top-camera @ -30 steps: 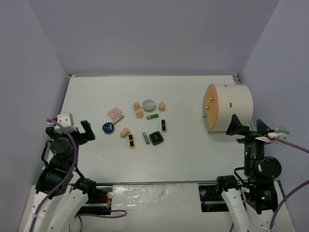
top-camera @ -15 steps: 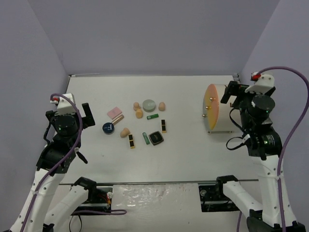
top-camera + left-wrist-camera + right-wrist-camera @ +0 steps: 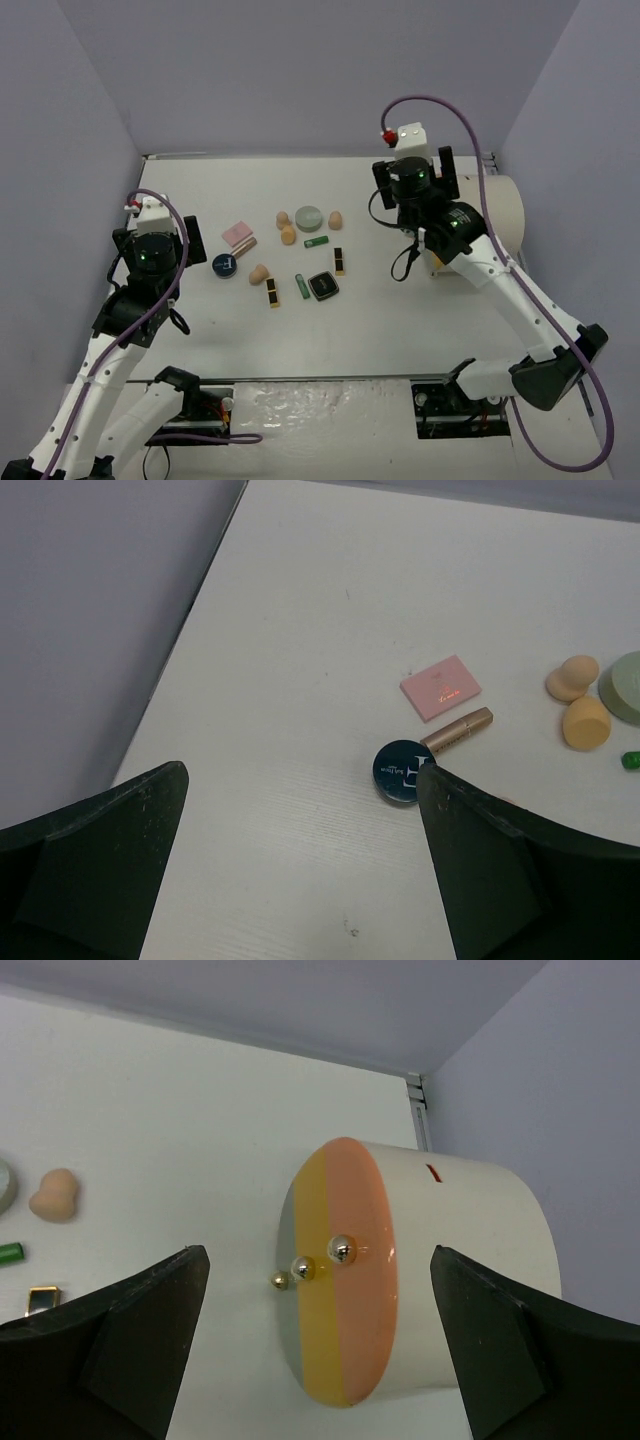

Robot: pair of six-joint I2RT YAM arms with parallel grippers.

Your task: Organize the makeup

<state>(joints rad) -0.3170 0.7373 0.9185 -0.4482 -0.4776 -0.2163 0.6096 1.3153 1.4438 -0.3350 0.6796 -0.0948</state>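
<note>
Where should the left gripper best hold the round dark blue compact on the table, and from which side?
Probably by its rim, from straight above: the round dark blue compact lies flat and low, so its thin edge is the only hold. The open left gripper should place its fingers away from the rose-gold tube, whose end lies close by.

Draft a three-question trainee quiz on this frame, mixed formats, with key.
1. True or false: the left fingers are open and hold nothing.
2. Which item lies right alongside the pink palette? A) green tube B) rose-gold tube C) black compact
3. In the right wrist view, how many metal knobs show on the front of the drum?

Key: 1 true; 2 B; 3 three.
</note>
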